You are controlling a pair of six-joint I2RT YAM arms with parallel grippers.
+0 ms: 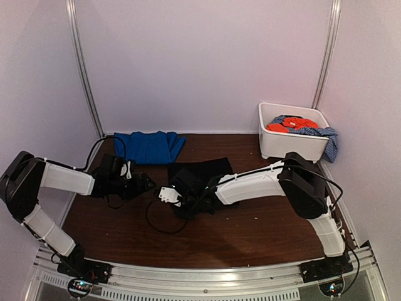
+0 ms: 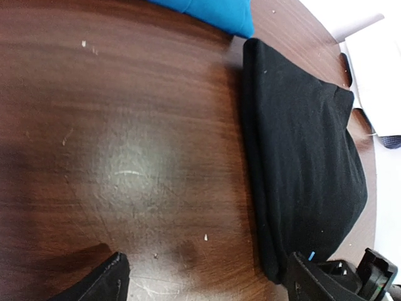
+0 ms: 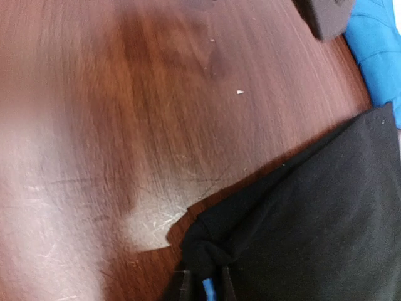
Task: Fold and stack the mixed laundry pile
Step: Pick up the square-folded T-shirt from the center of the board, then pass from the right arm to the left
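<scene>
Seen from overhead, the plain black cloth garment (image 1: 202,170) lies folded near the middle of the dark brown wooden table (image 1: 250,226). The bright royal-blue cloth garment (image 1: 149,147) lies flat at about eleven o'clock from it, against the back wall. That view hides the right gripper (image 1: 187,191) against the dark cloth, so its grip cannot be read there.

The right wrist camera settles it. The right gripper (image 3: 203,285) is clenched on a bunched corner of the black garment (image 3: 313,219), with the blue garment (image 3: 376,44) off at one o'clock.

The left wrist camera shows the left gripper (image 2: 207,266) spread wide with nothing in it. It hangs over bare wood and the near folded edge of the black garment (image 2: 301,157), and a sliver of blue cloth (image 2: 213,12) shows at twelve o'clock. From above, that left gripper (image 1: 147,184) sits just at nine o'clock of the black cloth.

The overhead view shows the white rectangular plastic tub (image 1: 291,147), at the table's two o'clock corner. It holds an orange-red cloth garment (image 1: 291,123) and a blue-white speckled cloth garment (image 1: 321,133), which spills over its right rim.
</scene>
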